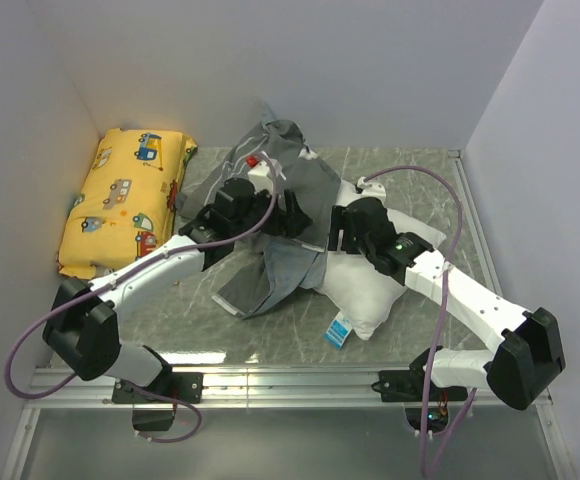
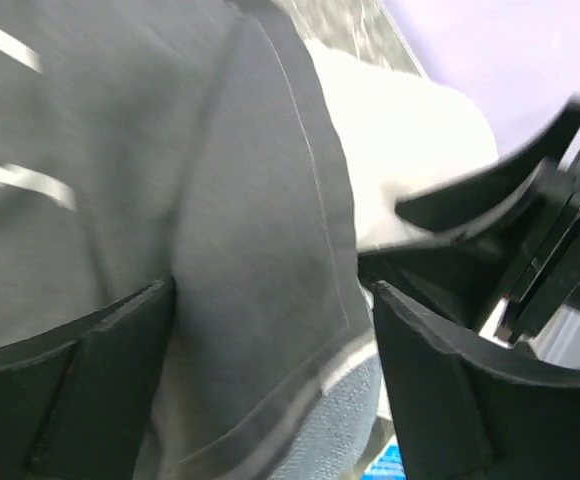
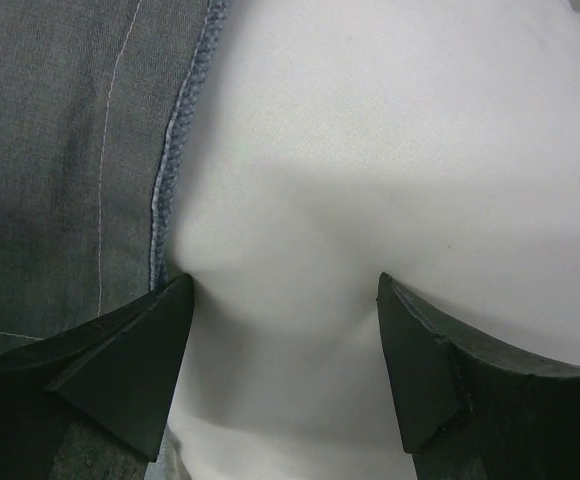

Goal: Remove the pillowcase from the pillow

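Marbled tabletop (image 1: 210,325), pale walls. Item: pillowcase (image 1: 275,275), likely limp, light cloth, draped across the plump, yielding pillow (image 1: 375,290). Best hold, probably: stitched hem (image 3: 170,170). Left gripper (image 2: 270,300) spread over cloth; right gripper (image 3: 285,290) spread, pressing pillow.

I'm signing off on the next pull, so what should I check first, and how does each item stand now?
1. Left end effector open: ok, pillowcase fabric between its fingers, unclamped.
2. Right end effector open: ok, pressed into bare pillow.
3. Pillow fully out: cannot tell, pillowcase overlaps one end.
4. Pillow's tag exposed: ok, near edge.
5. Yellow cushion apart from both end effectors: ok.
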